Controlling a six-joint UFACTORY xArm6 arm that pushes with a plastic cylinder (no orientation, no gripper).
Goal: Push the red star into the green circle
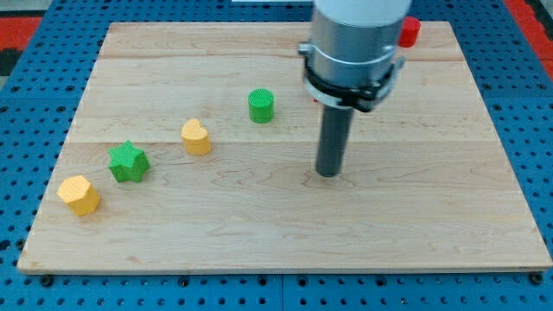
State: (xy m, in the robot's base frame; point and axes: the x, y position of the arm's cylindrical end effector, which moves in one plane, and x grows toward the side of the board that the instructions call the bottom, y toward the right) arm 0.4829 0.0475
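A pale wooden board fills most of the view, lying on a blue pegboard surface. The arm's grey cylindrical body hangs over the board's upper right, partly hiding a red block at the top edge; its shape cannot be made out. My tip, a bare rod holding nothing, rests right of centre, well apart from every block. The green circle sits up and left of it. Further left lie a yellow heart, green star and yellow block.

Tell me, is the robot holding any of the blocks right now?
No, nothing is held. My tip rests on bare board, apart from every block. The green circle sits to the view's left of it, and the red block peeks out behind the arm.
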